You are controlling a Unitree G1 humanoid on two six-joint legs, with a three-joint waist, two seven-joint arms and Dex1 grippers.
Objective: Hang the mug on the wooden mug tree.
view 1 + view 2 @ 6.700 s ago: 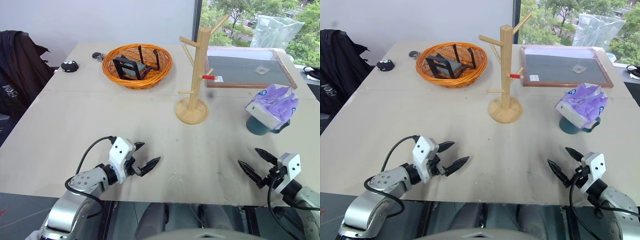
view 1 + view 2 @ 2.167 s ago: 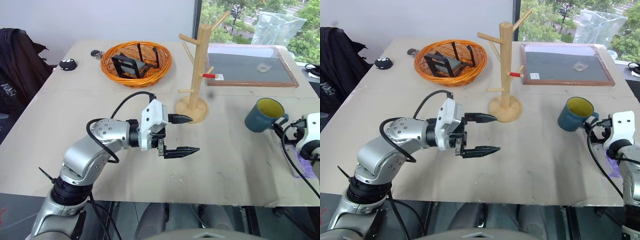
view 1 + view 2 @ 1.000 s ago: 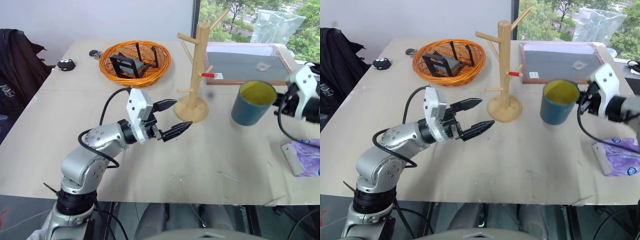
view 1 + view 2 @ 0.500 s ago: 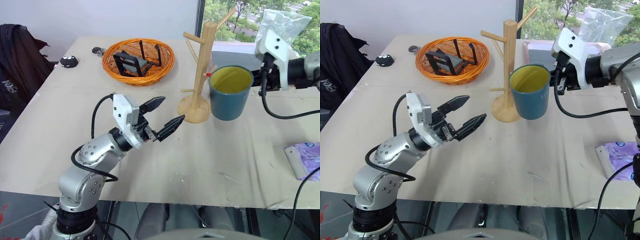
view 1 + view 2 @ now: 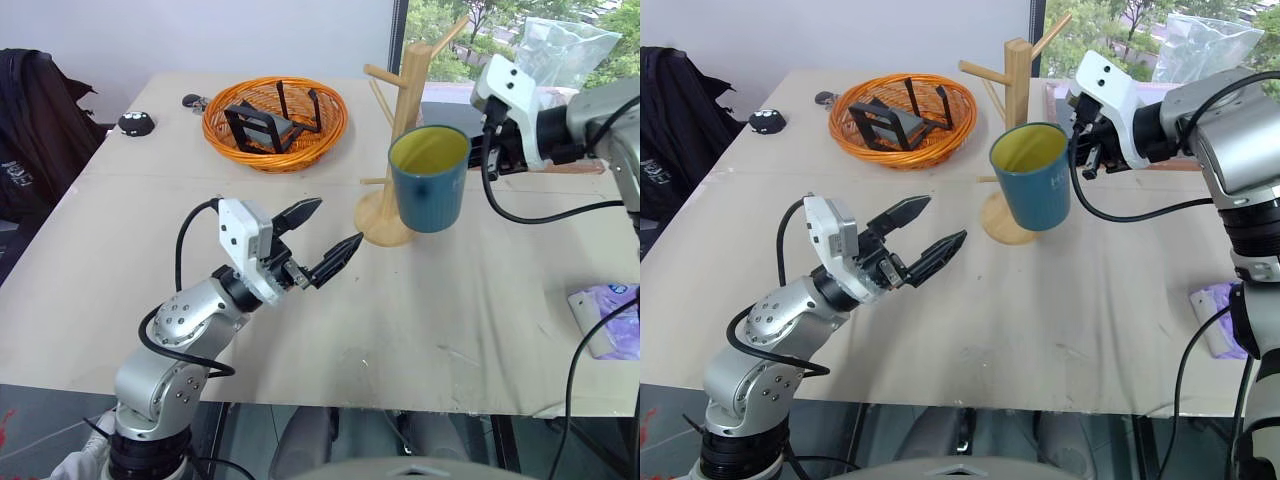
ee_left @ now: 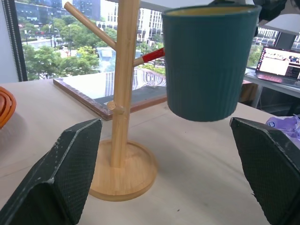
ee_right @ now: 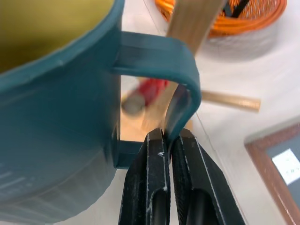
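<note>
Right gripper (image 7: 168,140) pinched tight on the loop handle of the mug (image 5: 430,178), fingers (image 7: 147,187) closed on the handle's lower bend. Mug is teal with yellow inside, held upright in the air above the table (image 5: 450,310), mouth up, just in front of the wooden mug tree (image 5: 400,130) and overlapping its post in the head views; from the left wrist view the mug hangs clear of the table beside the post, not on any peg. Red-tipped peg (image 6: 152,55) points toward the mug, its tip hidden behind the mug wall; in the right wrist view that red tip shows blurred through the handle loop. Tree's round base (image 6: 124,176) sits on the table around the middle. Left gripper (image 5: 318,240) hovers above the table toward the near-left side, jaws spread wide and empty, pointing at the tree base. Orange wicker basket (image 5: 275,122) with a black stand inside near the far-left corner. Framed dark board (image 6: 93,91) lies flat behind the tree toward the far-right corner. Purple-and-white plastic bag (image 5: 608,320) lies near the right edge, well apart from the mug. Small black object (image 5: 137,122) at the far-left edge.
</note>
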